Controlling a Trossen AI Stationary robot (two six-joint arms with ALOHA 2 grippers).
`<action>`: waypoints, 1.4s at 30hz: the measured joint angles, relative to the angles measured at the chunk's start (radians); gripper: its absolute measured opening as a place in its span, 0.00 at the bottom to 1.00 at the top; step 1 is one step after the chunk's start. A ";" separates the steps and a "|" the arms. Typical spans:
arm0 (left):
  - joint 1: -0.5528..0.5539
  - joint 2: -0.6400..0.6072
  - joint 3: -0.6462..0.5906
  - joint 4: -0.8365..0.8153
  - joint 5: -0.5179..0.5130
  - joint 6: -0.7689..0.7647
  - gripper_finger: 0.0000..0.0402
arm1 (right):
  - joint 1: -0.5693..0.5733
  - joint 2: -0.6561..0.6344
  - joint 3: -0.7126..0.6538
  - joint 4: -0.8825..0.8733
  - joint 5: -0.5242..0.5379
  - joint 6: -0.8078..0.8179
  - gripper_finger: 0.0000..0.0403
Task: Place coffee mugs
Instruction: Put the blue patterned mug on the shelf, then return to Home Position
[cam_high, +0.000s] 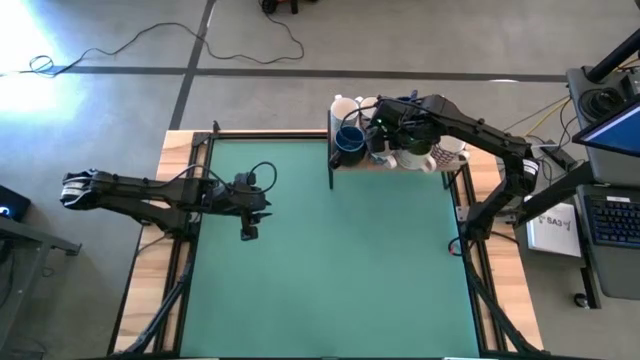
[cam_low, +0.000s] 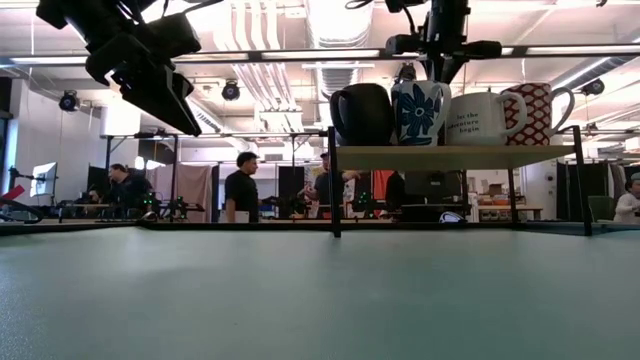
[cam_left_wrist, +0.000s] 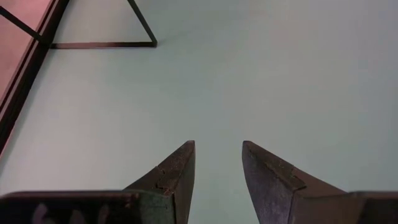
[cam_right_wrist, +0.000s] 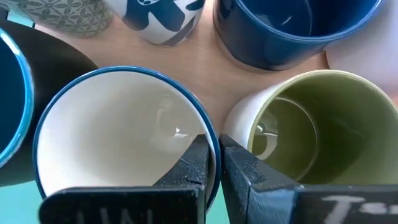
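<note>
Several coffee mugs stand upright on a raised wooden shelf at the table's far right. In the low view the front row is a dark mug, a white mug with blue flowers, a cream mug with lettering and a red-patterned mug. My right gripper reaches down onto the flowered mug and is shut on its rim. Beside it stands the olive-lined mug, with a navy mug behind. My left gripper hangs open above the mat, left of centre. My right gripper pinches the blue rim of the flowered mug on the side facing the olive-lined mug. One finger is inside the mug and the other outside. The fingers come from above, pointing down. The mug stands upright on the shelf.
The shelf's dark posts rise from the green mat, which lies bare below the shelf. Mugs crowd close around the held one. A dark frame lines the mat's edge. People stand in the room beyond the table.
</note>
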 joint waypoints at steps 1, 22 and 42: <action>0.000 0.000 0.000 0.000 0.000 0.000 0.29 | 0.000 0.000 0.000 0.000 -0.001 -0.004 0.03; 0.000 0.000 0.000 -0.004 0.000 -0.037 0.29 | 0.000 -0.010 -0.001 0.006 -0.002 -0.120 0.22; 0.000 -0.001 0.001 0.073 -0.001 -0.107 0.29 | 0.123 -0.028 0.168 0.004 0.016 -0.373 0.19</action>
